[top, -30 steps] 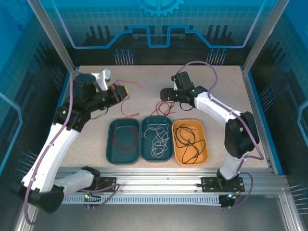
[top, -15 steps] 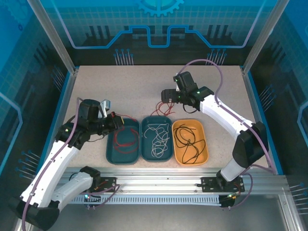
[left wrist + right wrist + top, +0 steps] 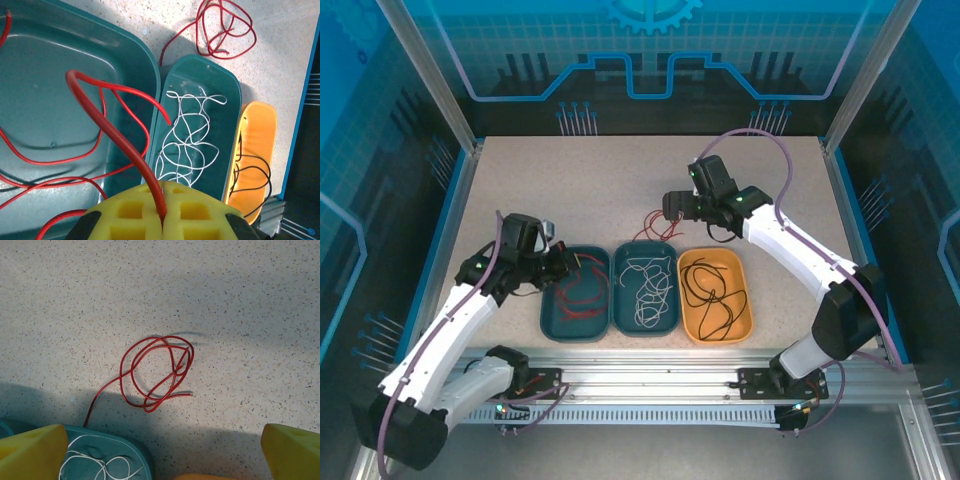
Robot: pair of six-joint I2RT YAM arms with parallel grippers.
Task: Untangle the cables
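Note:
My left gripper (image 3: 563,262) hangs over the left teal tray (image 3: 550,312), shut on a red cable (image 3: 125,145) that arcs up from between its yellow pads (image 3: 195,210). More red cable (image 3: 582,296) lies in that tray. White cables (image 3: 648,290) fill the middle teal tray (image 3: 620,262), and black cables (image 3: 712,295) lie in the orange tray (image 3: 745,305). One red cable is coiled on the table (image 3: 157,372) just behind the middle tray. My right gripper (image 3: 670,207) hovers above that coil, open, with nothing between its fingers (image 3: 30,452).
The three trays stand side by side near the front of the speckled table (image 3: 620,170). Blue rails (image 3: 853,240) and the frame posts bound the sides. The coil's tail (image 3: 92,407) runs to the middle tray's back rim.
My left arm has swung from the back left toward the front, carrying the red cable over the left teal tray. The right arm shifted slightly over the coil.

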